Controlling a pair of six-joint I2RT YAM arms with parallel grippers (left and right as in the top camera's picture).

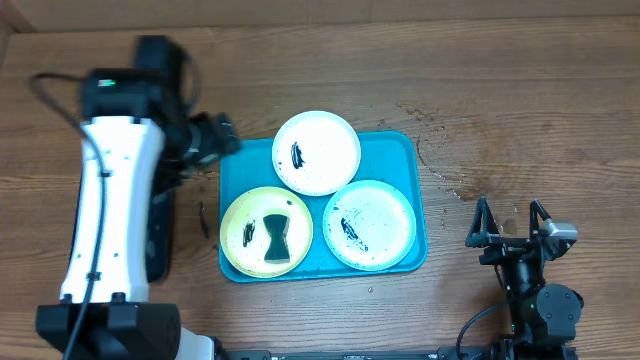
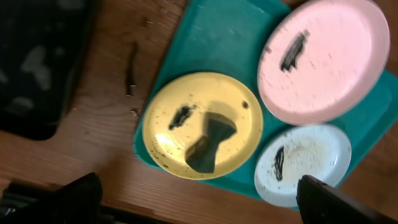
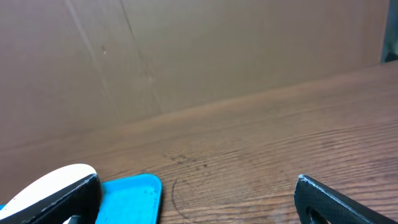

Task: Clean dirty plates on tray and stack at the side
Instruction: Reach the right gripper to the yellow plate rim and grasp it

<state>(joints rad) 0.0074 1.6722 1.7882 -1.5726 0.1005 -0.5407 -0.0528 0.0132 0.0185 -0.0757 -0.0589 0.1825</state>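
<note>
The turquoise tray (image 1: pixel 405 160) holds three plates with black smears. The white plate (image 1: pixel 316 152) is at the back. The yellow-green plate (image 1: pixel 245 215) is front left and has a dark bow-tie shape on it. The mint plate (image 1: pixel 369 225) is front right. My left gripper (image 1: pixel 222 135) hovers off the tray's back left corner. In the left wrist view it (image 2: pixel 199 205) is open and empty, above the yellow plate (image 2: pixel 168 112), the white plate (image 2: pixel 323 59) and the mint plate (image 2: pixel 311 155). My right gripper (image 1: pixel 510 232) is open and empty, right of the tray.
A black tray (image 1: pixel 160 240) lies left of the turquoise tray, mostly under my left arm, and shows in the left wrist view (image 2: pixel 37 62). A small dark stick (image 1: pixel 203 218) lies between the trays. A cardboard wall (image 3: pixel 186 50) stands behind the table.
</note>
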